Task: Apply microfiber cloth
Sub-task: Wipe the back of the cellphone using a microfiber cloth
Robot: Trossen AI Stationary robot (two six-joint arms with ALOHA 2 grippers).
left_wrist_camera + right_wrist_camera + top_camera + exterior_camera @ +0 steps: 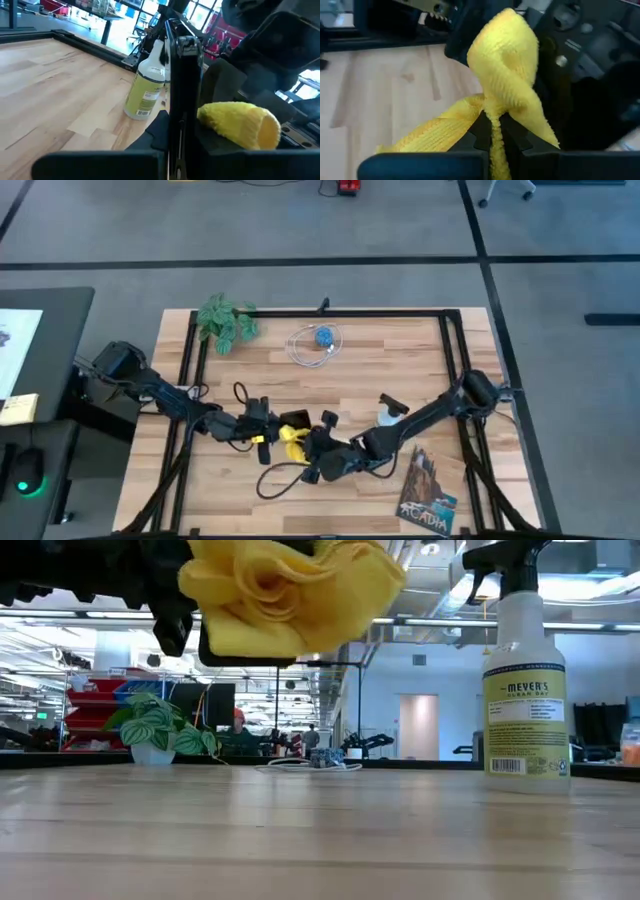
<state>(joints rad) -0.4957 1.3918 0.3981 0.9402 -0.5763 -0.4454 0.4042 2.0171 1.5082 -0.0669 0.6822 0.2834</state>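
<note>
The yellow microfiber cloth (292, 438) is bunched up in the air between my two grippers, above the table's near middle. My right gripper (492, 131) is shut on it. My left gripper (258, 426) is shut on a thin black smartphone (183, 85), which stands on edge in the left wrist view. The cloth (241, 123) bulges against the phone's flat side. In the low view the cloth (290, 590) sits above the phone's dark slab (250, 648), both well clear of the table top. My left gripper pinches the smartphone's lower part (176, 131) between its two fingers, across its thin body. The phone is lifted clear of the table. My right gripper pinches a gathered fold of the cloth (493, 120) between its two fingers. Several layers bunch above the fingers in a loop and a tail hangs off to one side. The cloth is clear of the table.
A spray bottle (392, 408) stands just right of the grippers. A potted plant (226, 322) and a coiled white cable with a blue piece (318, 343) lie at the far side. A dark booklet (428, 492) lies at the near right. A black cable (272, 480) loops near the front.
</note>
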